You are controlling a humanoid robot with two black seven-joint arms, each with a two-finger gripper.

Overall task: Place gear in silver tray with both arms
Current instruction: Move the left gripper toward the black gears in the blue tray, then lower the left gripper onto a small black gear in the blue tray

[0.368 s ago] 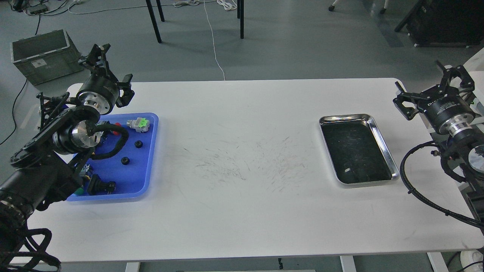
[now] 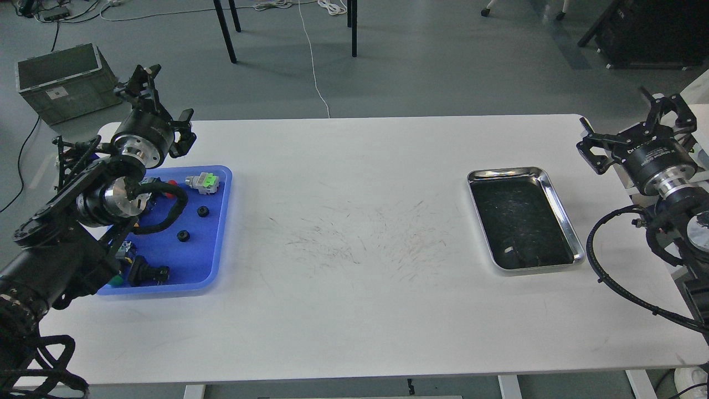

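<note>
We see the silver tray (image 2: pixel 555 206) lying flat on the white table (image 2: pixel 354 299) at the right of the frame, its shiny rim rounded at the corners, its dark scuffed floor bare. Our left hand (image 2: pixel 157 97) hangs at the upper left, fingers spread, holding nothing. Our right hand (image 2: pixel 637 130) sits at the right edge, to the right of the tray and behind it, fingers likewise apart and empty.

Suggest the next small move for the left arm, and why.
Probably lower the left gripper toward the small black gears in the blue tray. It appears open and empty, raised behind the tray; the silver tray holds no gear yet.
</note>
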